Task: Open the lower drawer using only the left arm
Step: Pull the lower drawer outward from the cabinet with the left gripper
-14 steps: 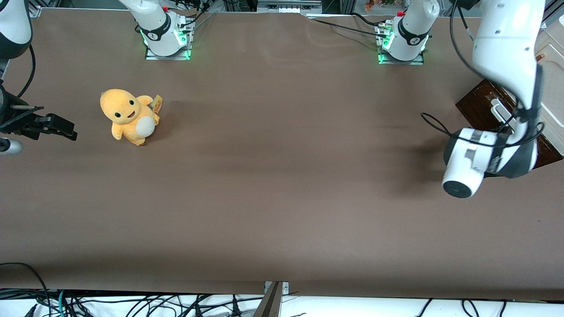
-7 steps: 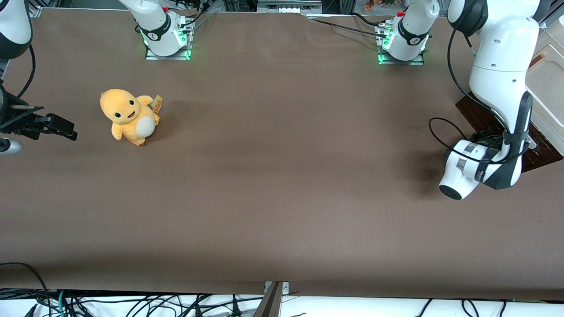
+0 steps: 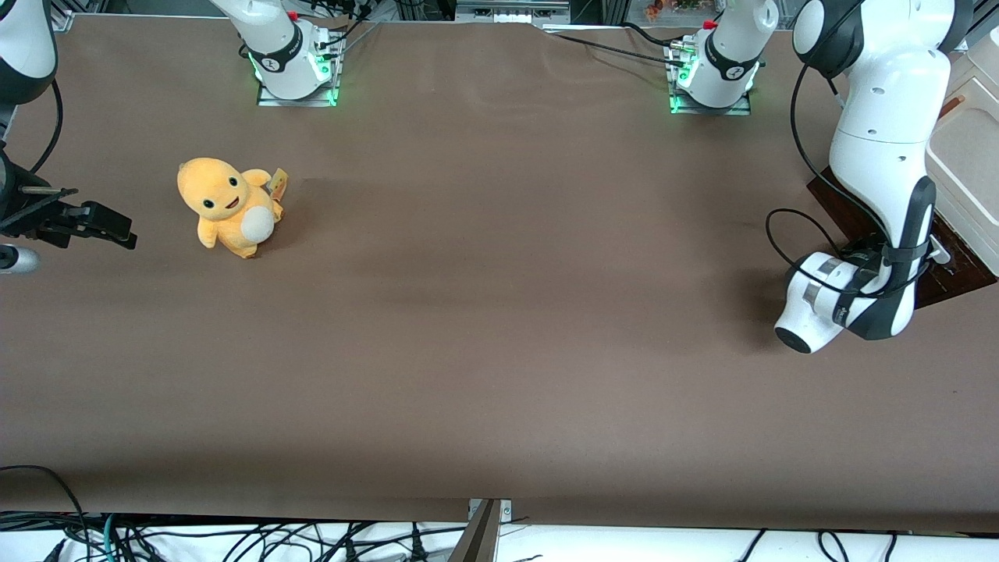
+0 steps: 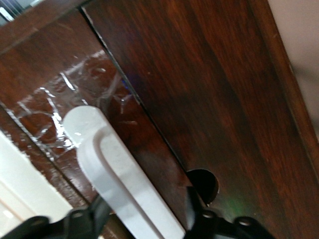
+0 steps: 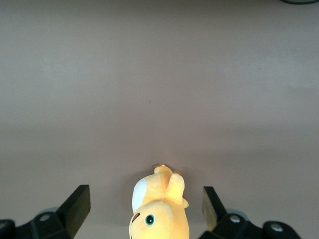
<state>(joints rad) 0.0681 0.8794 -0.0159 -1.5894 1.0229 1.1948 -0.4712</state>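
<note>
The lower drawer's dark brown wooden front [image 4: 124,130] fills the left wrist view, with its white bar handle [image 4: 119,169] running across it. My gripper [image 4: 147,205] is open and straddles the handle, one black finger [image 4: 99,211] on each side, with wood showing between the handle and the other finger. In the front view the left arm [image 3: 882,156] bends down at the working arm's end of the table. Its wrist [image 3: 839,300] hangs low in front of the drawer front [image 3: 835,195] and covers the gripper. One end of the handle [image 3: 940,253] peeks out beside the arm.
The cream-white cabinet top [image 3: 968,156] sits above the drawer front at the table's edge. A yellow plush toy [image 3: 228,204] stands toward the parked arm's end of the table. A round hole [image 4: 203,185] shows in the neighbouring wood panel.
The left arm's wrist has dropped lower and closer to the drawer front. It now covers the handle, which showed openly in the front view a second ago.
</note>
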